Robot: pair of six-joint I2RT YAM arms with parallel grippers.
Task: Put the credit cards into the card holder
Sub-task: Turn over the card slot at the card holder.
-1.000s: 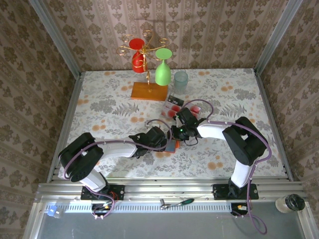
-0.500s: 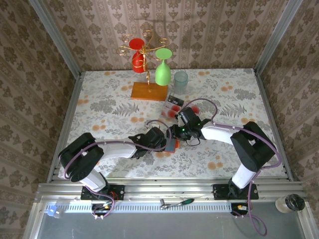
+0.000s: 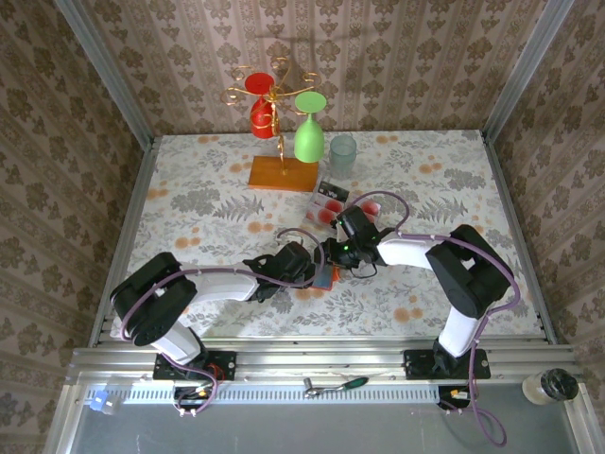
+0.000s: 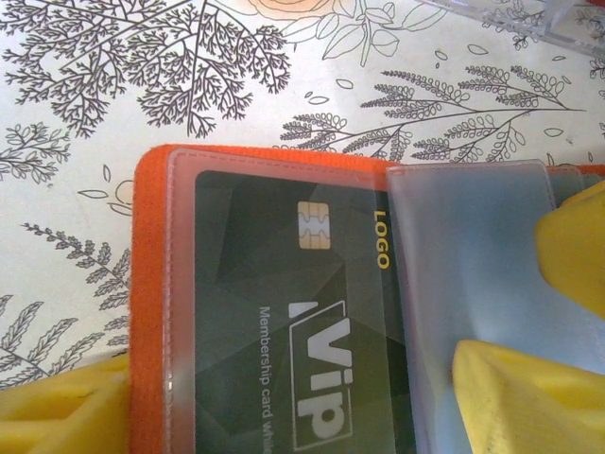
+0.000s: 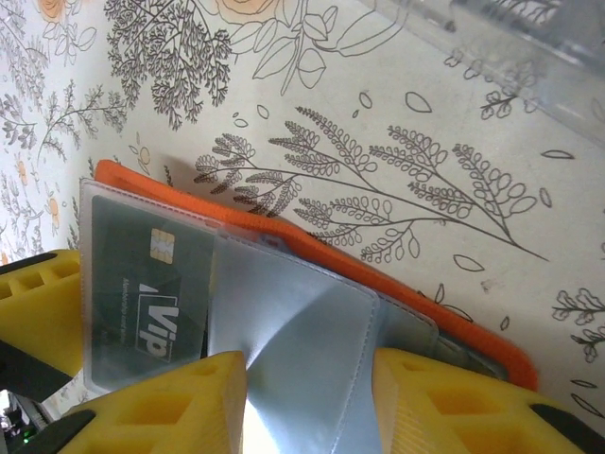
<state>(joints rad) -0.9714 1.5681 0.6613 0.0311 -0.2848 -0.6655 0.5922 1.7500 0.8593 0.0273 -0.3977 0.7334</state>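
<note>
- Card holder (image 4: 151, 312): lies open on the table (image 3: 189, 189) right under both grippers, with a dark VIP card (image 4: 284, 312) already in its clear sleeve.
- L gripper (image 4: 284, 416): jaws spread wide. One finger sits at the holder's outer rim, the other atop the clear flap (image 5: 302, 312). Looks like pinning, not a pinch.
- R gripper (image 5: 312, 397): jaws part-way apart. The flap rises into the gap betw. its fingers, not squeezed.
- Credit cards (image 3: 331, 200): small stack just beyond the R gripper, apart from the holder, none in either gripper.
- Risk: flap is thin & slick. W/ R jaws loose it can drop flat and shut the slot.
- Risk: two grippers crowd one small holder, so fingers may knock each other or shove it askew.
- Risk: if L lifts, the holder can slide on the table as a card is pushed in.
</note>
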